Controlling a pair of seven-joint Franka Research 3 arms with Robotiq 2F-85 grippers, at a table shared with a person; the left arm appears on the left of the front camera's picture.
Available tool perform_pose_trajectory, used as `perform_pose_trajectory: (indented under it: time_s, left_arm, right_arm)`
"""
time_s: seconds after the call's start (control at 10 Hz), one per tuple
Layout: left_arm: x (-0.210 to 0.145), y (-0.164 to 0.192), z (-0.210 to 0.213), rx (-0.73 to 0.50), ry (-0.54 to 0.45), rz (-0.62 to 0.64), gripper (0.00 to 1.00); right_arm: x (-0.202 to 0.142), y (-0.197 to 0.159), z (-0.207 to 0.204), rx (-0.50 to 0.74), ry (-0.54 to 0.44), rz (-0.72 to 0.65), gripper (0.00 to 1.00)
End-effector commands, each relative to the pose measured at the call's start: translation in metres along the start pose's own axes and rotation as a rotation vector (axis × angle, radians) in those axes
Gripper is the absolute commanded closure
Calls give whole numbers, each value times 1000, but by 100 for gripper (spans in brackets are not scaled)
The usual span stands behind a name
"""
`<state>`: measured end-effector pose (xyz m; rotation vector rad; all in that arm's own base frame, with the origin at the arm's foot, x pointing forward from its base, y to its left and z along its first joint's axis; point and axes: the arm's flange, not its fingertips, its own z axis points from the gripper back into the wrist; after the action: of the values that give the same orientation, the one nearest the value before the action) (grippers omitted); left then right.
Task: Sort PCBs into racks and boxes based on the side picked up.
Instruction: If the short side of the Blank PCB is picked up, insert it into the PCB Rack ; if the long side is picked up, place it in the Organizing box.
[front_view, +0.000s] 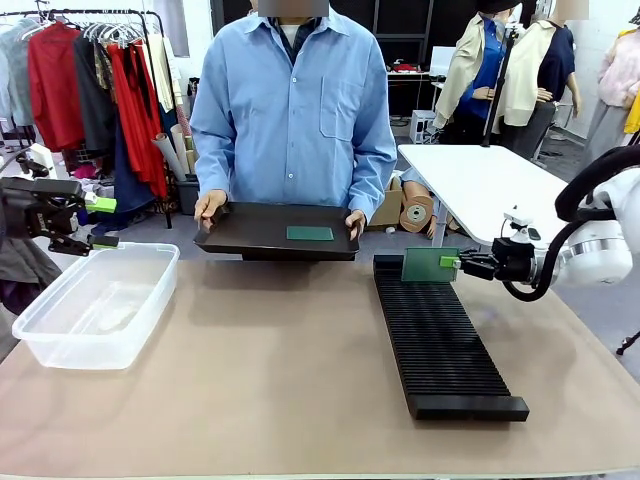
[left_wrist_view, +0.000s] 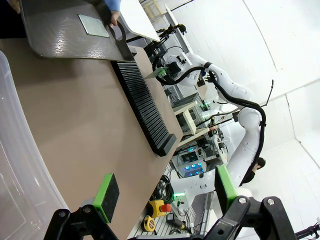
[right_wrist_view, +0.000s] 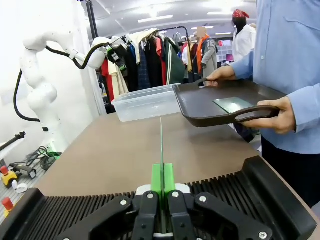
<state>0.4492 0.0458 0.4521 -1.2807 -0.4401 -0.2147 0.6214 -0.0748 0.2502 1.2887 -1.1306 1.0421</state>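
My right gripper (front_view: 452, 262) is shut on a green PCB (front_view: 430, 265), holding it upright on edge over the far end of the long black rack (front_view: 440, 345). In the right wrist view that PCB (right_wrist_view: 161, 145) shows edge-on between the shut green pads (right_wrist_view: 163, 180), above the rack's ribs (right_wrist_view: 60, 212). A second PCB (front_view: 310, 233) lies flat on a black tray (front_view: 250, 235) that a person holds in both hands at the far edge. My left gripper (front_view: 105, 222) hangs open and empty above the far left corner of the clear box (front_view: 95, 305), its pads (left_wrist_view: 106, 195) apart.
The brown tabletop (front_view: 270, 380) lies bare between the box and the rack. A white table (front_view: 490, 185) stands behind on the right. The person's hands (front_view: 209, 206) grip the tray's ends. Clothes racks stand in the background.
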Motion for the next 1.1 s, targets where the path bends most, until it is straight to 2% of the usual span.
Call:
perform_pose_trajectory:
  time_s: [0.0, 0.5, 1.0]
  left_arm:
    - [0, -1, 1, 0, -2, 0, 0]
    - [0, -1, 1, 0, -2, 0, 0]
    - [0, -1, 1, 0, -2, 0, 0]
  right_arm:
    - [-3, -9, -3, -17, -10, 56, 100]
    - [-23, -21, -8, -26, 24, 40, 100]
    - [-32, -28, -5, -60, 15, 32, 100]
